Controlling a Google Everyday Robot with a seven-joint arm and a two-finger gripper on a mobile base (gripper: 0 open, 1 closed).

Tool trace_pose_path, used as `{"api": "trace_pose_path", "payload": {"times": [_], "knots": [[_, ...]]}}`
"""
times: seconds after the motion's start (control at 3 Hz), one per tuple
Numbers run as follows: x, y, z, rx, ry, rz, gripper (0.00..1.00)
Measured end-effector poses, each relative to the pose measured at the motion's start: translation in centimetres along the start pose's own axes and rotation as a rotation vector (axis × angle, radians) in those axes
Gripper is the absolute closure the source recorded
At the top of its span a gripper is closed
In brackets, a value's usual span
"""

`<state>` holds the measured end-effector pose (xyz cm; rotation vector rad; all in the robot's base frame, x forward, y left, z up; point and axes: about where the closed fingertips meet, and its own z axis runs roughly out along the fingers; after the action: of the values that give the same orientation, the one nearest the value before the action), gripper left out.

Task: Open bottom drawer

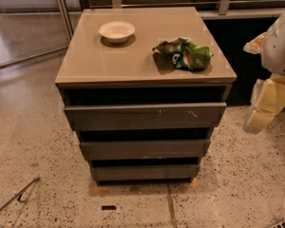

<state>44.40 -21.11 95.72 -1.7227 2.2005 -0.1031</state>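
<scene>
The bottom drawer is the lowest and narrowest of three grey-brown handleless drawers in a small cabinet. Its flat face sits just above the floor and stands out slightly less than the drawers above. The middle drawer and the top drawer, which has white scratches, stand out a little more. My gripper, pale yellow below the white arm, hangs to the right of the cabinet well above top-drawer height. It is apart from the cabinet and touches no drawer.
A white bowl and a crumpled green chip bag lie on the cabinet's beige top. Speckled floor surrounds the cabinet. A thin metal rod lies at the lower left. A dark counter base and railing stand behind.
</scene>
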Motion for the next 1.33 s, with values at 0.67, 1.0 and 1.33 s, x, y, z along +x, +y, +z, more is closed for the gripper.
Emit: {"api": "trace_pose_path", "payload": {"times": [0.67,1.0,1.33], "knots": [[-0.9,3.4,14.4,-0.069,-0.062,-0.005,0.00],[0.0,6.0,23.2,-0.178,-0.034,0.002,0.00],[0.0,6.0,23.3,-0.178,-0.034,0.002,0.00]]}}
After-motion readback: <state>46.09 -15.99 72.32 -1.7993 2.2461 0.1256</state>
